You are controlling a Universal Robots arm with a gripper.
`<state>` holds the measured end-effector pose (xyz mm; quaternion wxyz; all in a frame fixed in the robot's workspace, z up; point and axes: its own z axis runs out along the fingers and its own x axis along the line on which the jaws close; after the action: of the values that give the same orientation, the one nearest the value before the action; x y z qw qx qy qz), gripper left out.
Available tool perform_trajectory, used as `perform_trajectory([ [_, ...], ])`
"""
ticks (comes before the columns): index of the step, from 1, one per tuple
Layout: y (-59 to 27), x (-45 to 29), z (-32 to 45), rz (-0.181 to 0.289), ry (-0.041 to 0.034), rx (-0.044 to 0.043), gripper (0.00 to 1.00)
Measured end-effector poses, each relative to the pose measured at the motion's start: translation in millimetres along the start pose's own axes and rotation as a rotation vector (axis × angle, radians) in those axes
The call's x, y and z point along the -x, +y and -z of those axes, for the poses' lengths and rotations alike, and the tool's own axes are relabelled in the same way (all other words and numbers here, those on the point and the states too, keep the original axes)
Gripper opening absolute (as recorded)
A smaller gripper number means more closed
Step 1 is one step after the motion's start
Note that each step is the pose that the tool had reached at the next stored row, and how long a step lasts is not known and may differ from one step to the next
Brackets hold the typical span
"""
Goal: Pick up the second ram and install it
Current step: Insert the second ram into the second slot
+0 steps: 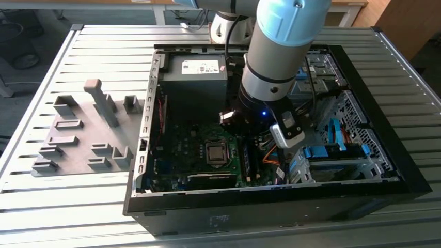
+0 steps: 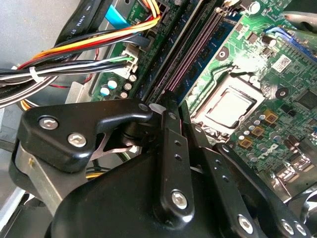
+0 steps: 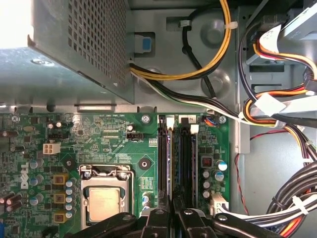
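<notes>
Looking down through the exterior view, I saw my arm's pale blue and silver tube reach into the open black computer case (image 1: 358, 155), which sat on the ribbed metal tabletop (image 1: 82, 206). The gripper (image 3: 172, 210) hung low over the green motherboard (image 3: 114, 144), right above the long dark memory slots (image 3: 184, 158) beside the square, dull-silver processor (image 3: 104, 203).

In both wrist views the jaws were matte black linkages studded with shiny screws, drawn close together. A thin edge ran between them in line with the slots, but I could not tell whether that was the second ram or part of a slot, so what they held stayed unclear to me.

Bundled yellow, orange and black cables (image 2: 74, 54) curved past. Grey plastic holder blocks (image 1: 82, 139) stood on the tabletop at the exterior view's left.
</notes>
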<state>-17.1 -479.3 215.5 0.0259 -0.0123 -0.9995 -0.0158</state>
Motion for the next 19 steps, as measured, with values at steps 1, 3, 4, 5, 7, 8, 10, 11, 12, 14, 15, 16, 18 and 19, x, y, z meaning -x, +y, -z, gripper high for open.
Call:
perform_trajectory([
  [1, -0.3, 0.1, 0.0, -0.001, 0.0, 0.0001, 0.14],
  [3, -0.5, 0.1, 0.0, -0.002, -0.0001, 0.0002, 0.14],
  [4, -0.5, 0.2, -0.1, -0.003, -0.0001, 0.0002, 0.14],
  [5, -0.5, 0.2, -0.2, -0.003, -0.0001, 0.0003, 0.14],
  [7, -0.6, 0.3, -0.5, -0.005, -0.0002, 0.0004, 0.14],
  [8, -0.6, 0.3, -0.6, -0.006, -0.0002, 0.0005, 0.14],
  [10, -0.7, 0.4, -1.0, -0.008, -0.0003, 0.0006, 0.14],
  [11, -0.7, 0.4, -1.4, -0.008, -0.0004, 0.0008, 0.14],
  [12, -0.7, 0.5, -1.8, -0.008, -0.0004, 0.0008, 0.14],
  [14, -0.7, 0.5, -2.6, -0.009, -0.0003, 0.0006, 0.14],
  [15, -0.7, 0.5, -3.0, -0.009, -0.0003, 0.0005, 0.14],
  [16, -0.8, 0.5, -3.5, -0.009, -0.0003, 0.0005, 0.14],
  [18, -0.8, 0.6, -4.4, -0.009, -0.0003, 0.0005, 0.14],
  [19, -0.8, 0.6, -4.8, -0.009, -0.0003, 0.0006, 0.14],
])
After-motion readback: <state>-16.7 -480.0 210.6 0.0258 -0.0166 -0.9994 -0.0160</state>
